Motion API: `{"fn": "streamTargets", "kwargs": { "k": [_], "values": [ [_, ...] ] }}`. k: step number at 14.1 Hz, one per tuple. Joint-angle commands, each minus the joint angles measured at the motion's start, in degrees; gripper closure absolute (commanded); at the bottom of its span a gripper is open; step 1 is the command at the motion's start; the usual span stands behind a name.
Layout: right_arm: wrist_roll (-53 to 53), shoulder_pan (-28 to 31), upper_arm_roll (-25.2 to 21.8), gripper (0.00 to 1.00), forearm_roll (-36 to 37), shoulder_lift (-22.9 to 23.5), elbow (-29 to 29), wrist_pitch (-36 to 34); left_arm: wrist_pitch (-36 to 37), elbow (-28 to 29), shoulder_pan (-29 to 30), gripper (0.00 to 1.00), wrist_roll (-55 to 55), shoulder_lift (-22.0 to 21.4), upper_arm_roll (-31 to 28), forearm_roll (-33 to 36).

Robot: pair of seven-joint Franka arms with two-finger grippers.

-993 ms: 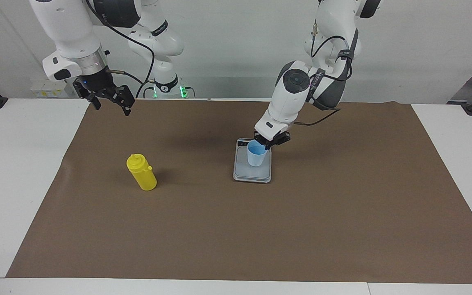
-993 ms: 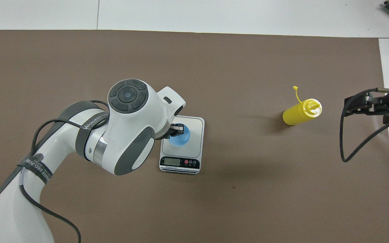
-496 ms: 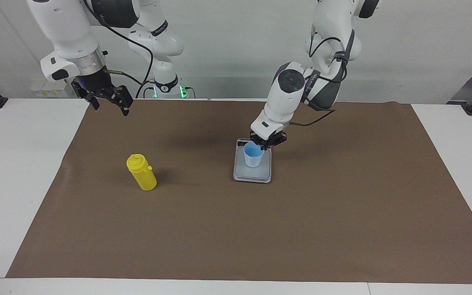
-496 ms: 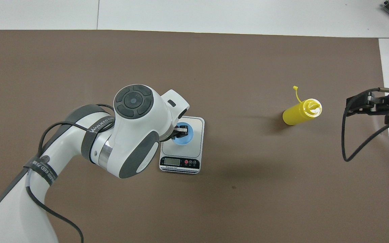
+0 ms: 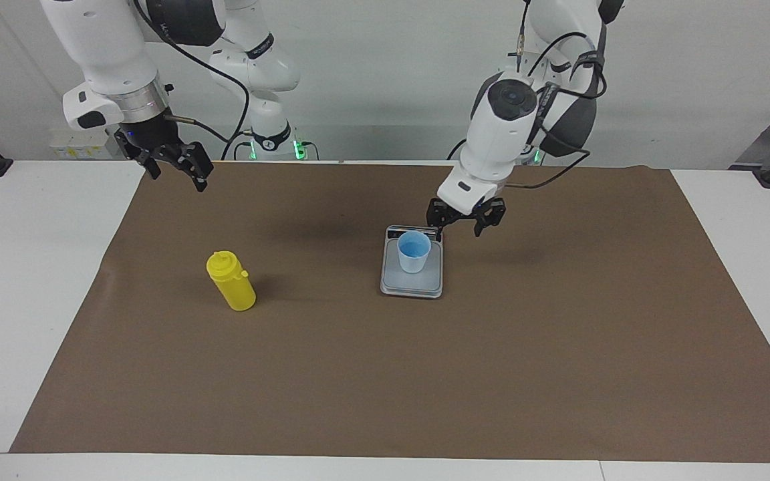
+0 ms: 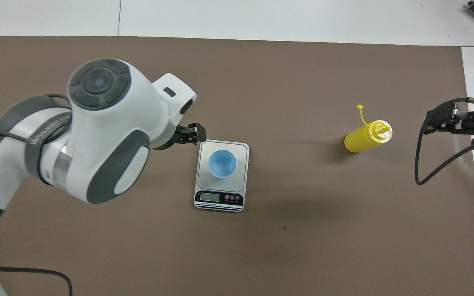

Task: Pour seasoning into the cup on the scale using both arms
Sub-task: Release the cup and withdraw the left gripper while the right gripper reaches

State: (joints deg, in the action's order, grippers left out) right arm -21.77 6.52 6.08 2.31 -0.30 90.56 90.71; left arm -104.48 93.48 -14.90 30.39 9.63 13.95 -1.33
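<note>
Since the earlier frames the left gripper (image 5: 466,226) has let go of the cup (image 5: 414,251) and lifted away from it; it now hangs over the brown mat just beside the scale (image 5: 412,284), toward the left arm's end of the table (image 5: 37,280), with its fingers spread apart and nothing between them. The cup, which was pinched at its rim a second ago, now stands free and upright on the pale weighing plate of the scale, near the middle of the plate. Its open mouth shows a plain blue inside in the overhead view, with nothing visible in it. The scale lies flat on the mat with its dark display strip at the edge nearer to the robots. The seasoning (image 5: 230,280) stands on the mat where it stood before, well apart from the scale toward the right arm's end of the table, its small cap hanging off the nozzle on its tether. The right gripper (image 5: 170,167) has hardly shifted: it waits in the air over the edge of the mat at the right arm's end, its fingers apart and holding nothing.
</note>
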Motion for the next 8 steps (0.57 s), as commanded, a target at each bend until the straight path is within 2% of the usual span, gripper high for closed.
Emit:
{"fn": "streamTargets", "kwargs": {
  "k": [1,4,8],
  "values": [
    [-10.18,2.44,0.25,0.00,-4.48,0.20,1.55,3.50,3.83,0.39,6.09,0.00,-5.57,-4.78,0.29,0.72],
    [-22.24,3.76,0.16,0.00,-8.45,2.92,1.46,8.07,8.22,0.21,13.39,0.00,-17.26,-7.95,0.20,0.63],
    [-24.72,8.23,0.16,0.00,-11.27,8.10,0.32,8.79,12.71,-0.31,20.25,0.00,-30.27,-9.10,-0.23,0.89]
  ]
}}
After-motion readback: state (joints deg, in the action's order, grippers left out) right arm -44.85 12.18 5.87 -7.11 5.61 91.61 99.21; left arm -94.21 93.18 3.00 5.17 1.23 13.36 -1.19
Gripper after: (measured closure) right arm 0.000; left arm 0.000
